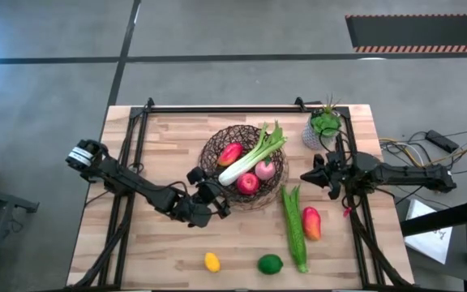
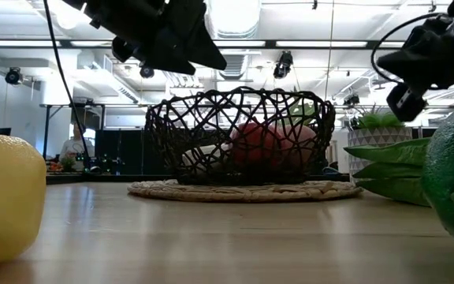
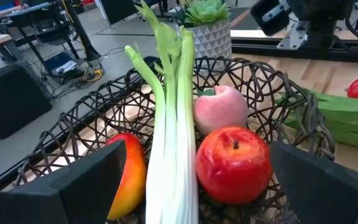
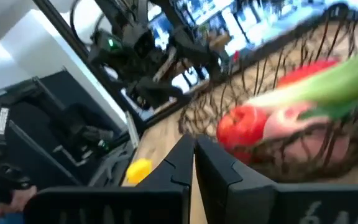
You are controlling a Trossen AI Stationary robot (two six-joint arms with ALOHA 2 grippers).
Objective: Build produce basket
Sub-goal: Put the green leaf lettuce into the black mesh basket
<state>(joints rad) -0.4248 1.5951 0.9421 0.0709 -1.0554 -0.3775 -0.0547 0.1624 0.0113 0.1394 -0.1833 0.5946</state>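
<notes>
The dark wire basket [image 1: 242,166] sits mid-table on its pale woven base [image 2: 243,190]. Inside lie a pale green celery stalk [image 3: 169,118], a red-orange fruit [image 3: 128,177], a pink fruit [image 3: 221,107] and a red apple [image 3: 234,163]. On the table near the front lie a long green vegetable [image 1: 294,227], another red-orange fruit [image 1: 311,223], a lemon [image 1: 212,261] and a lime [image 1: 270,264]. My left gripper [image 1: 211,192] hovers open at the basket's near-left rim, empty. My right gripper [image 1: 305,176] hangs shut and empty, just right of the basket.
A small grey pot with a green plant [image 1: 324,126] stands at the far right of the table, behind my right arm. Dark frame rails [image 1: 132,138] run along the table's left, right and far sides. Bare wood lies left of the lemon.
</notes>
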